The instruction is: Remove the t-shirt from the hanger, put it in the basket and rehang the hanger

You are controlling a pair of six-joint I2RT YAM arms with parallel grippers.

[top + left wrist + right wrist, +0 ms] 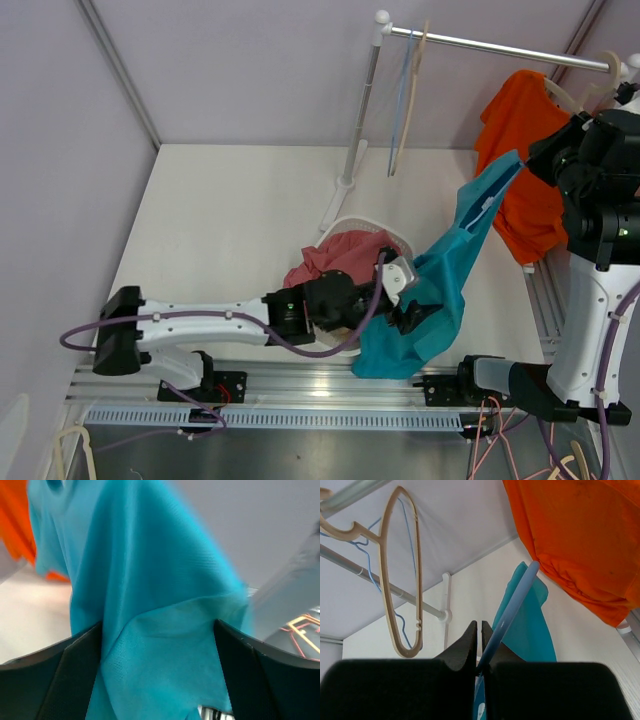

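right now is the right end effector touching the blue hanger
Touching. The right wrist view shows the right end effector shut on the blue hanger, whose arm runs up from between the closed fingers.

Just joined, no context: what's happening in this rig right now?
The right gripper is shut on a light blue hanger that carries a teal t-shirt. The left gripper is closing on the shirt's lower part. The shirt is not yet off the hanger. An orange shirt hangs on the rail; a basket holds pink cloth.
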